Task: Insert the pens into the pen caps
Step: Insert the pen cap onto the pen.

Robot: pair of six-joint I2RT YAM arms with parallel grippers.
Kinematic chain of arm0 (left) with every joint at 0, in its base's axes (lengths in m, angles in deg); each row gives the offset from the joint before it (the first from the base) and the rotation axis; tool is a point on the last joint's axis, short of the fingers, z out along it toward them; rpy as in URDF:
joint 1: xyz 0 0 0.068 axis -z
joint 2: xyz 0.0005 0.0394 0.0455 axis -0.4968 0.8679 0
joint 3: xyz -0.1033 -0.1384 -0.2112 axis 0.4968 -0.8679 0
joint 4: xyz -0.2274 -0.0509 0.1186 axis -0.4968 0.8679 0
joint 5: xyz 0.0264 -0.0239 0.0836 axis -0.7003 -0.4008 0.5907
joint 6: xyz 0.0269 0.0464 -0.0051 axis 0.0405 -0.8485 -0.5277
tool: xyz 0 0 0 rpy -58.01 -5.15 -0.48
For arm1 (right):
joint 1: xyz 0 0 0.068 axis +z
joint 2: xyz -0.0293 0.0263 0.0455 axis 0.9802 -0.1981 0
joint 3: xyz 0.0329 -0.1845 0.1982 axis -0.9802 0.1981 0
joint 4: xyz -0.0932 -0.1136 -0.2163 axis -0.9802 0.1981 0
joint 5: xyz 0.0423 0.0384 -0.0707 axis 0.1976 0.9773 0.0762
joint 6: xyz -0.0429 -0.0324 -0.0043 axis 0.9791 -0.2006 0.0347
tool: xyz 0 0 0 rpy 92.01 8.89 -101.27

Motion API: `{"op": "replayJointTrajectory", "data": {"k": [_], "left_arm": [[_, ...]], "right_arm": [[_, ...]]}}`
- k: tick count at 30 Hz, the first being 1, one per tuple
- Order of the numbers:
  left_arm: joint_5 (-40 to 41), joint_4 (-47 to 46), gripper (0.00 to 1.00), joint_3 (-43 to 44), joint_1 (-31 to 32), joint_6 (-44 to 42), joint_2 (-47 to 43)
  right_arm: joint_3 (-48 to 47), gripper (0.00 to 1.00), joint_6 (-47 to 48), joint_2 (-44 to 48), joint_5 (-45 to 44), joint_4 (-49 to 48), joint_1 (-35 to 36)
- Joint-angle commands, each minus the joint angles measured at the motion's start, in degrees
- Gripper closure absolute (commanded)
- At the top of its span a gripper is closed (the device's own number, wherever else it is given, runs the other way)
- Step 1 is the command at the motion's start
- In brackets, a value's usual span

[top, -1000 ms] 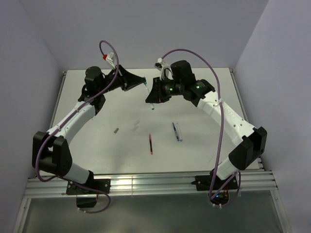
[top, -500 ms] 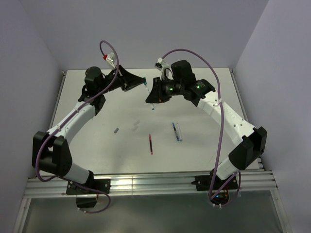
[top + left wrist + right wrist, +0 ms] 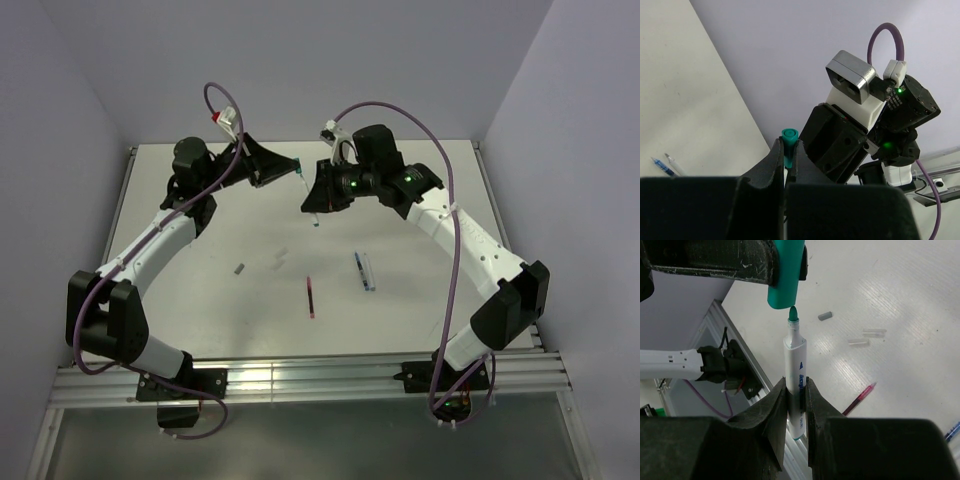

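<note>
Logged a grey pen cap lying loose on the table, left of centre. Noted two clear caps just right of it, close together, flat on the surface.

Found the left gripper raised above the far part of the table, fingers clenched on a teal cap. Seen from the left wrist as a short stub poking out past the pinched fingertips, open end facing away from the camera.

Placed the white pen with green tip directly in line with that cap, tip right at the cap's mouth. Cannot tell whether touching or just shy of it, but not seated inside.

Found the right gripper grasping that pen round the lower barrel, both fingers tight against it, green end aimed at the left gripper.

Spotted a red pen flat on the table, nearer the bases than the two grippers, about centre, apart from the loose caps.

Marked a dark blue pen and a pale pen further right, side by side, roughly parallel, just beside each other.
</note>
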Motion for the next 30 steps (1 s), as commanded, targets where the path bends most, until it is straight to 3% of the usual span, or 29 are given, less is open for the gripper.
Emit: {"op": "replayJointTrajectory", "data": {"k": [1,20,30], "left_arm": [[-1.1,-1.6,1.00,-0.7,-0.1,-0.5,-1.8],[-0.1,2.8,1.00,0.2,1.6,-4.2,-1.5],[1.6,10.2,1.00,2.4,3.0,-10.5,-1.1]], "right_arm": [[-0.6,1.00,0.2,1.8,0.5,-0.7,-0.5],[-1.6,1.00,-0.3,0.2,1.3,-0.4,-0.7],[-4.1,1.00,-1.7,-0.6,-4.0,0.5,-1.2]]}}
